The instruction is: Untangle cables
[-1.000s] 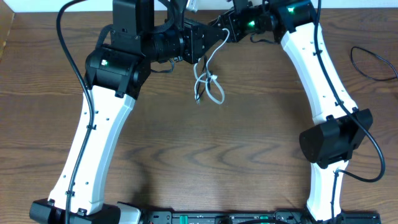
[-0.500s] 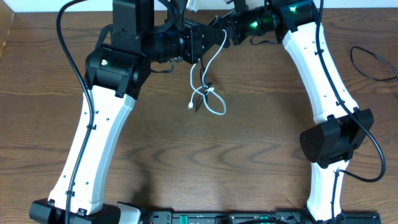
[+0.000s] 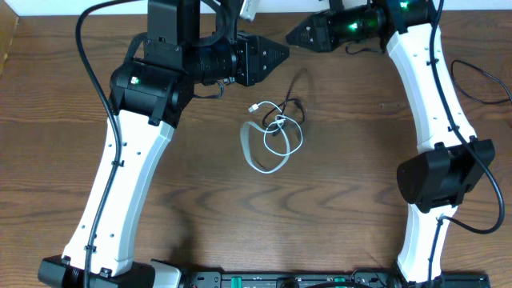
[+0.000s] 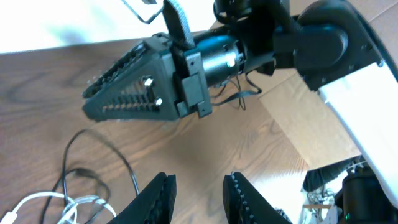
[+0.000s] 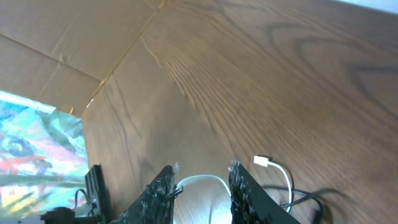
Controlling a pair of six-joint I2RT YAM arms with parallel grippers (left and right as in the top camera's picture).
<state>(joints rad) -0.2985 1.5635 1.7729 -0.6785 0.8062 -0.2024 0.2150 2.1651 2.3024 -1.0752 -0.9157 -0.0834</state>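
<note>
Overhead: the black cable [image 3: 298, 112] and the white cable [image 3: 246, 144] lie overlapped in one heap mid-table [image 3: 336, 216], with the white plug end at the heap's upper left. Both grippers sit beyond the heap toward the far edge, tips facing each other, near but apart. You cannot read finger spacing from this view.

The wrist views settle it. The left gripper [image 4: 198, 196] has its fingers parted by a moderate gap, with nothing between them. The right gripper [image 5: 199, 193] is likewise parted and empty, with the cables on the wood below its tips. Only the left wrist view shows the right gripper side-on, above the black cable.

Room: you have open wood all round the heap, widest toward the arm bases. The far edge lies close behind the grippers. Cardboard [image 5: 62, 37] borders the table in the right wrist view.
</note>
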